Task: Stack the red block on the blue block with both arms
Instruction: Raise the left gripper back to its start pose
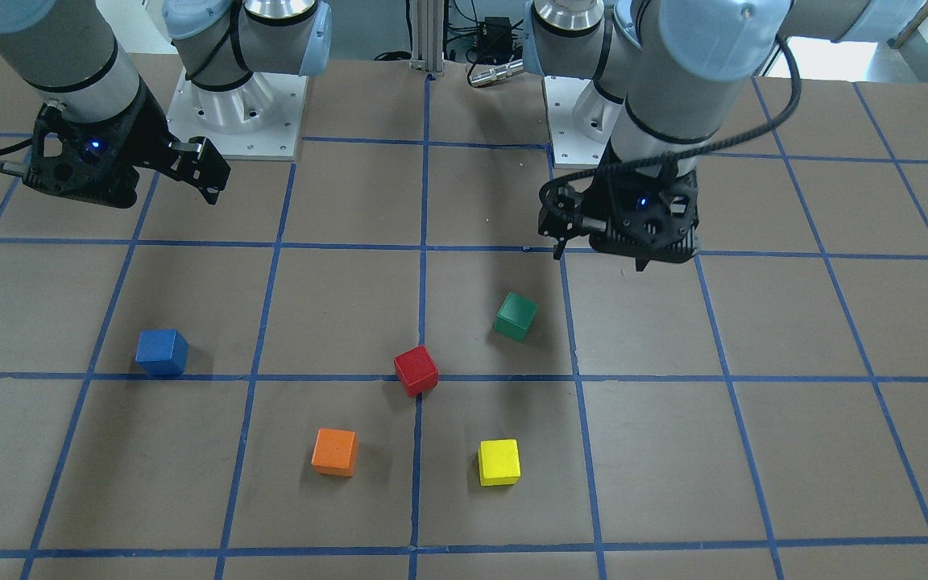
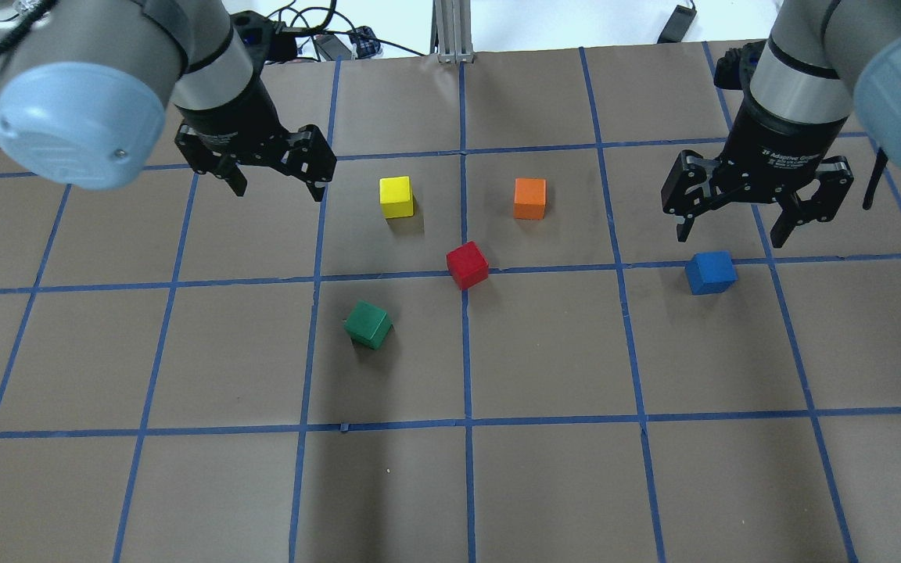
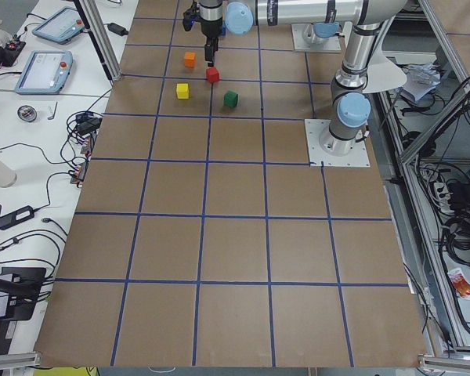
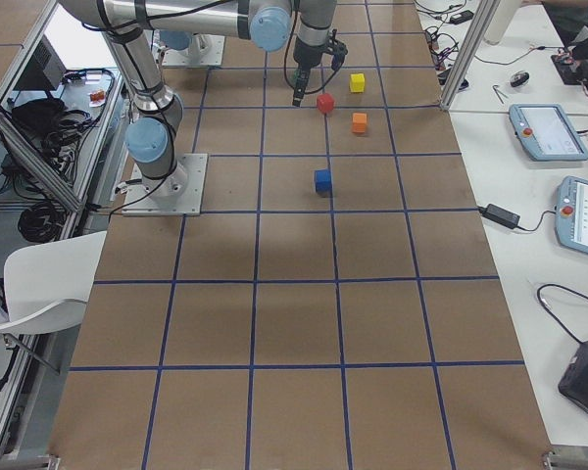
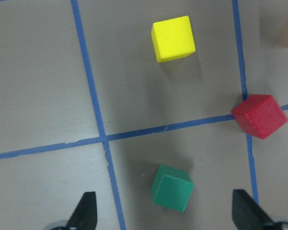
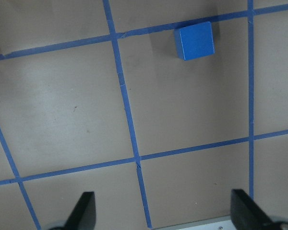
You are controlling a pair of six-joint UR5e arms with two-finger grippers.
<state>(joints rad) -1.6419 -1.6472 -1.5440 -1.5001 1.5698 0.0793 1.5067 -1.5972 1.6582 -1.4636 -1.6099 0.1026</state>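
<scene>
The red block [image 2: 467, 264] sits on a blue tape crossing at mid-table; it also shows in the front view [image 1: 416, 370] and at the right of the left wrist view [image 5: 259, 116]. The blue block [image 2: 710, 272] stands alone on the robot's right side; it also shows in the front view [image 1: 162, 352] and the right wrist view [image 6: 194, 40]. My left gripper [image 2: 278, 168] is open and empty, raised above the table, left of the yellow cube. My right gripper [image 2: 730, 234] is open and empty, raised just beyond the blue block.
A green cube [image 2: 367, 324] lies below the left gripper [image 5: 167, 218], near-left of the red block. A yellow cube [image 2: 396, 196] and an orange cube [image 2: 529, 198] sit beyond the red block. The brown table [image 2: 450, 485] carries a blue tape grid.
</scene>
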